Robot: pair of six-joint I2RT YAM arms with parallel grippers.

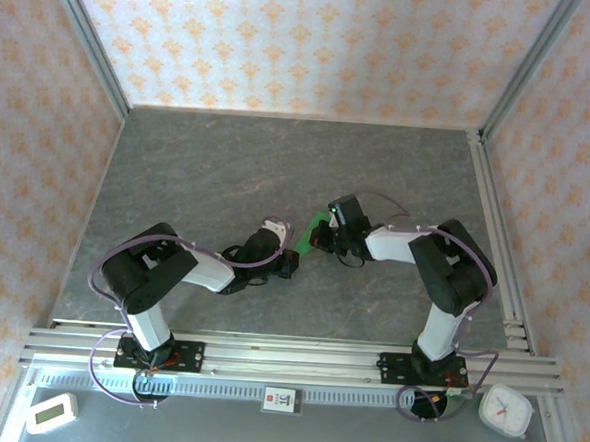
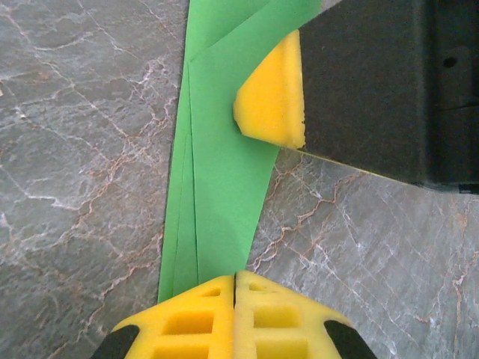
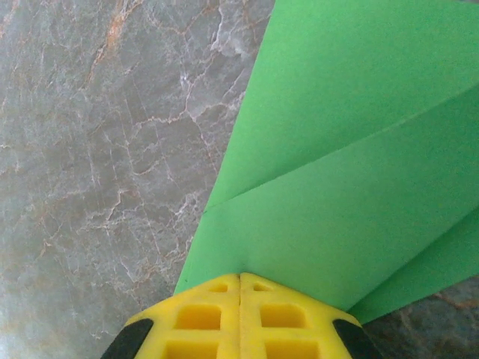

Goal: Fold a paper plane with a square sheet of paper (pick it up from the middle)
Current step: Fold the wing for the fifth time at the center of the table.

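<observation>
The bright green paper plane [image 1: 316, 228] is a narrow, layered fold held just above the grey marbled table between the two arms. My left gripper [image 1: 291, 265] is shut on its near end; in the left wrist view the folded strip [image 2: 217, 187] runs down into the closed yellow fingertips [image 2: 236, 275]. My right gripper [image 1: 322, 243] is shut on the other end. The right wrist view has the creased green flaps [image 3: 337, 164] fanning out from its closed tips [image 3: 239, 275]. One of the right gripper's yellow fingertips [image 2: 273, 97] presses on the paper in the left wrist view.
Grey marbled tabletop [image 1: 279, 160] is walled by patterned panels on three sides. An aluminium rail [image 1: 287, 353] carries both arm bases along the near edge. A white clock [image 1: 505, 409] lies at the near right and a small white device [image 1: 51, 412] at the near left.
</observation>
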